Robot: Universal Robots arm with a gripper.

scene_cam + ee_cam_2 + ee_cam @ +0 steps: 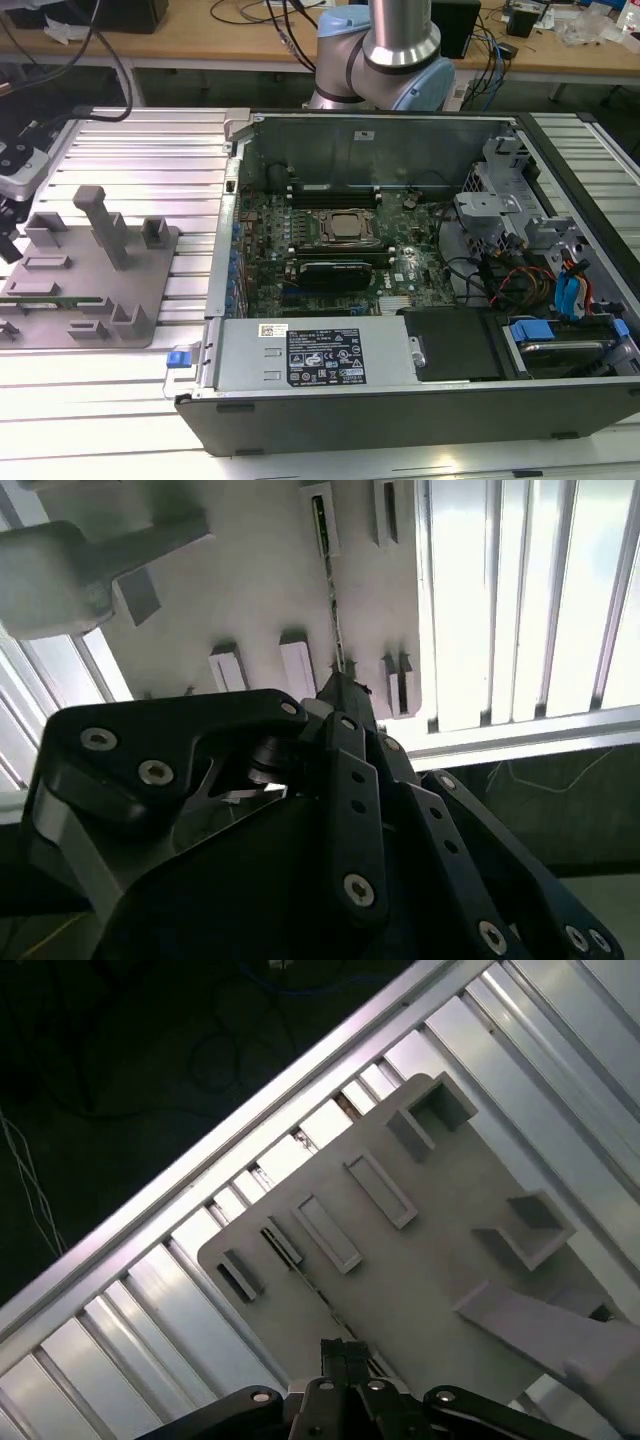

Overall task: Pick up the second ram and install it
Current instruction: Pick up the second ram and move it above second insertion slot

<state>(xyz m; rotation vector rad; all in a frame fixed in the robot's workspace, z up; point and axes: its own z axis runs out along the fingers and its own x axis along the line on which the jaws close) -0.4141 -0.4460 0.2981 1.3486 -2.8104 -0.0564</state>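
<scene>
The second ram stands on edge in the slots of a grey fixture plate. It shows as a thin dark line in both wrist views and as a green strip in the exterior view. My gripper is over the plate, its fingers drawn together, empty, above the stick. In the first wrist view the ram runs straight beneath the fingertips of the gripper. At the exterior view's left edge the gripper body hangs over the fixture plate.
An open computer case sits at the exterior view's right, with its motherboard, processor socket and black memory slots. A tall grey post and several blocks rise from the fixture plate. Ribbed aluminium table lies underneath.
</scene>
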